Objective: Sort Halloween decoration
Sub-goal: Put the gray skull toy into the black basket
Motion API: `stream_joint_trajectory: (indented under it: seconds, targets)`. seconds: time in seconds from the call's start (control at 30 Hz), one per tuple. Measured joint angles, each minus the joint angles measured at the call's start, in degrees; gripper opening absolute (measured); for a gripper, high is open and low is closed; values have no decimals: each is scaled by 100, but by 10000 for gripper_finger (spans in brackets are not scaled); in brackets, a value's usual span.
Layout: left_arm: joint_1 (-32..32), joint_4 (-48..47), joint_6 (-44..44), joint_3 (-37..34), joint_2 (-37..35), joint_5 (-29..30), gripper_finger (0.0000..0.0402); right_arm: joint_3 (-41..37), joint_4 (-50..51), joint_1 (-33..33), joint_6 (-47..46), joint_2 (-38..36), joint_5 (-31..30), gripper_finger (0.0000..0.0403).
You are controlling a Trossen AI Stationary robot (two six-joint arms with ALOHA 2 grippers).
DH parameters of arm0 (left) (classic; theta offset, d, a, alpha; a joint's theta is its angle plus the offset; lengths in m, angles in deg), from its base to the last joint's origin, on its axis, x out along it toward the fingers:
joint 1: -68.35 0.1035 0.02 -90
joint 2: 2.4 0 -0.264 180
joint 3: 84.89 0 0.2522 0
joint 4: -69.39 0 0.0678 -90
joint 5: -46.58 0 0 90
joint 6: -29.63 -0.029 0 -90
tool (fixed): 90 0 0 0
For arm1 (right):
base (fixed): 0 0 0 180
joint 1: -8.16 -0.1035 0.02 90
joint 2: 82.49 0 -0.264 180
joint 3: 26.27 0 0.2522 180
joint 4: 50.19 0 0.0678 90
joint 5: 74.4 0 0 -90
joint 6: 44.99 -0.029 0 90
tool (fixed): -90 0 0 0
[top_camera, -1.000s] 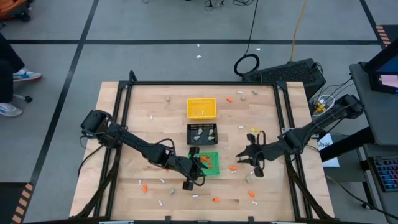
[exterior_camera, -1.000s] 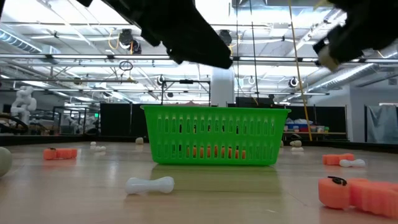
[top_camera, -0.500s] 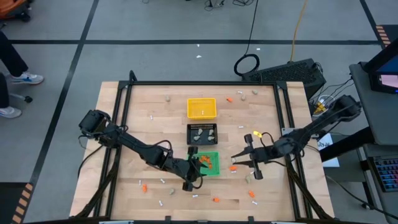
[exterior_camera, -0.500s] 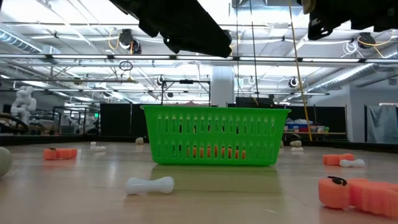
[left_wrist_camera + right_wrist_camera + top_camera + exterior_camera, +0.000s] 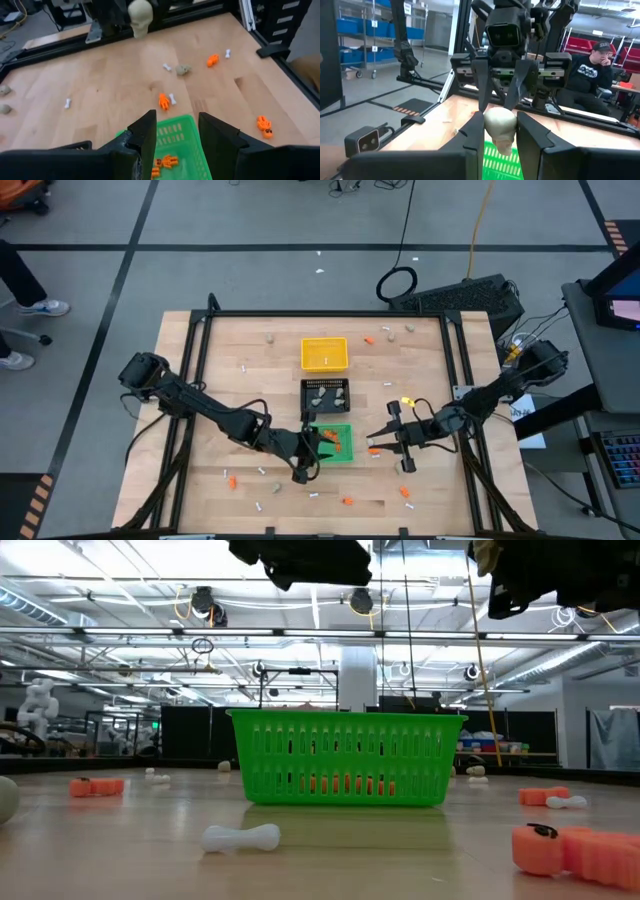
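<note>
The decoration pieces lie scattered on the wooden table: orange bits (image 5: 348, 501), thin white sticks (image 5: 246, 366) and beige-grey lumps (image 5: 268, 337). Orange bits (image 5: 165, 162) also lie in the green tray (image 5: 343, 455). My left gripper (image 5: 177, 135) is open and empty, hovering over the green tray's left edge (image 5: 311, 448). My right gripper (image 5: 499, 137) is just right of the green tray (image 5: 373, 443), shut on a skull-shaped beige-grey lump (image 5: 500, 124). That lump also shows in the left wrist view (image 5: 140, 17). My right gripper pinches the skull-shaped lump (image 5: 496, 131) between its two fingers, one on each side of it. The fingers lie about level and reach in from the table's right. The lump is lifted clear of the table and sits upright between the fingertips.
A yellow tray (image 5: 324, 353) and a black tray (image 5: 325, 394) with beige lumps stand beyond the green one. A black frame rail (image 5: 320, 314) borders the table. In the low view a white stick (image 5: 240, 837) and orange bits (image 5: 572, 850) lie near. A person (image 5: 592, 75) sits beyond the table.
My right gripper has carried the lump toward the table's left, up to the green tray, and tipped from slanting halfway down to about level. My left gripper has risen above the green tray.
</note>
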Motion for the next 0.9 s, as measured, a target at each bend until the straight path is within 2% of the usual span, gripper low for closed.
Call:
stream_joint_trajectory:
  seconds: [0.27, 0.53, 0.67, 0.9]
  targets:
    - [-13, -21, 42, -1, 13, 19, 145, 0, -695, 74, -24, 513, -2, 59]
    - [-53, -21, 44, 1, 13, 19, 145, 0, -767, 81, 116, 584, -1, 59]
    - [-53, -22, 46, 0, 13, 19, 145, 0, -672, 81, 601, 581, -2, 59]
    - [-53, -31, 48, 0, 13, 19, 145, 0, -660, 81, 2017, 581, -4, 59]
